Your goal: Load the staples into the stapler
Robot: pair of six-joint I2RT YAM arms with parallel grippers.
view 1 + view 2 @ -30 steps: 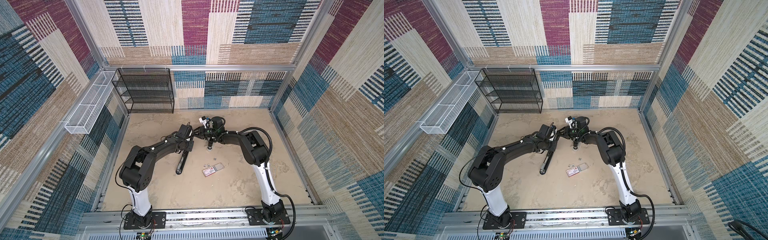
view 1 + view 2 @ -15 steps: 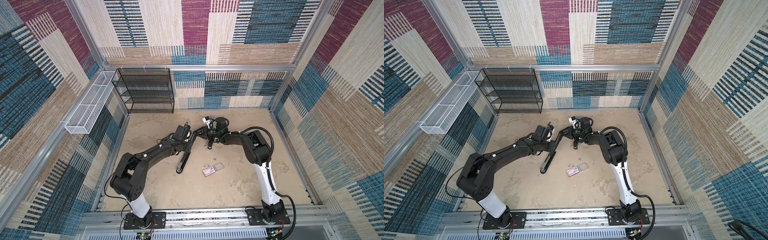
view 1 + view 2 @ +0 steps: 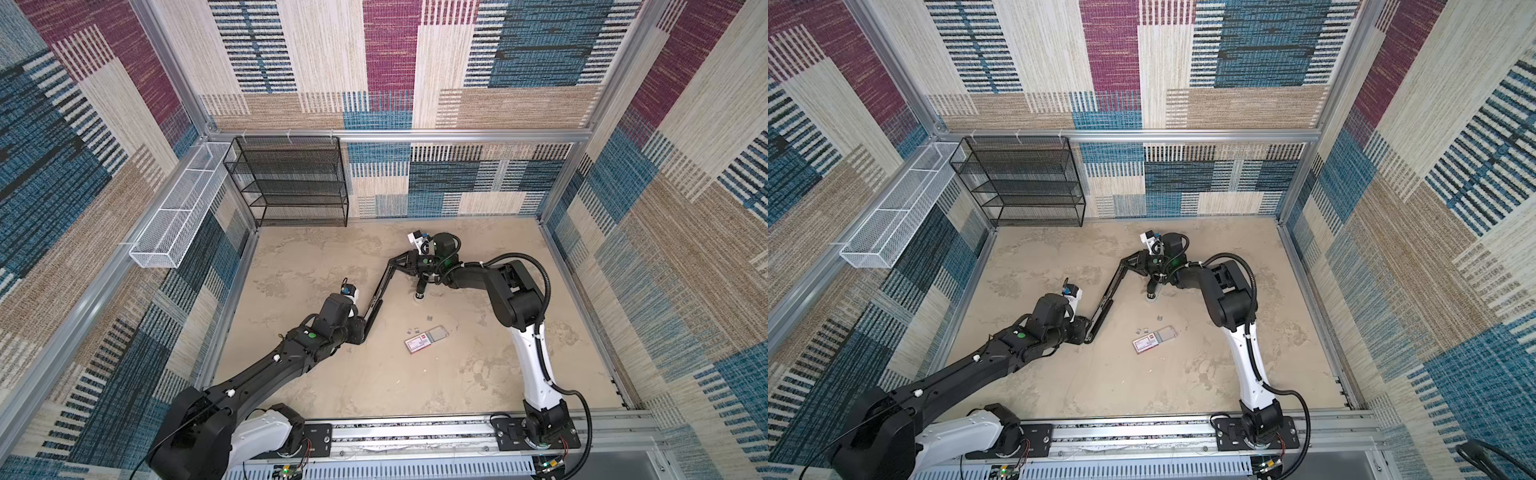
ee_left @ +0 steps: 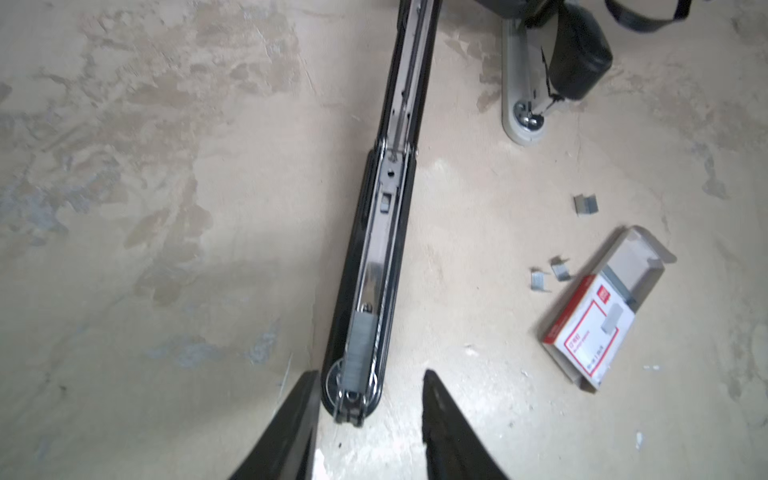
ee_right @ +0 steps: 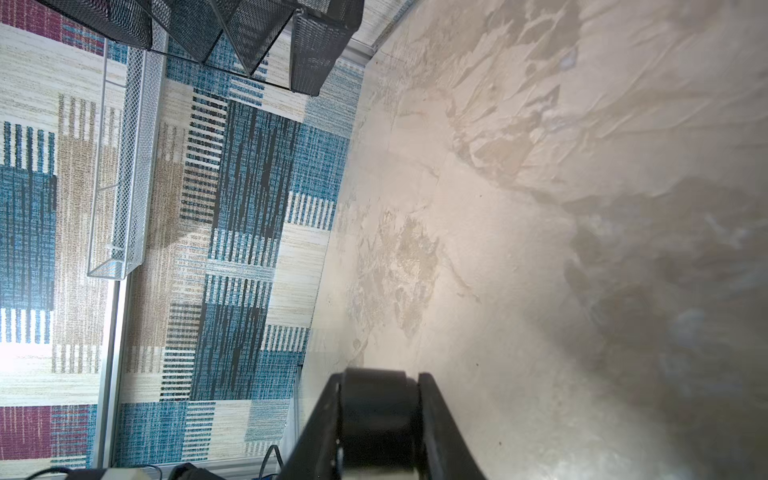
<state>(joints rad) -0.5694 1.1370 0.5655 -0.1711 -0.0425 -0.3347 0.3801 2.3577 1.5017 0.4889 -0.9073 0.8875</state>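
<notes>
**A:** Where is the stapler?

**B:** The stapler [image 3: 372, 305] lies folded open near the middle of the table [image 3: 395, 395], running from 7 o'clock up to 1 o'clock. In the left wrist view its metal channel faces up, and a grey strip of staples [image 4: 360, 349] sits in the channel at the 7 o'clock end.

**A:** And the grippers?

**B:** The left gripper [image 4: 369, 374] is at the stapler's 7 o'clock end. Its jaws stand apart, one on each side of that end, gripping nothing. The right gripper [image 5: 380, 376] is at the 1 o'clock end, with its jaws closed on a black rounded part of the stapler.

**A:** The other staples?

**B:** The red-and-white box [image 3: 417, 344] lies flat on the table at 3 o'clock of the stapler's near end. Its grey tray [image 3: 438, 332] is slid partly out toward 2 o'clock. A few loose staple bits [image 4: 586, 205] lie on the table near the box, between its 11 and 12 o'clock.
</notes>
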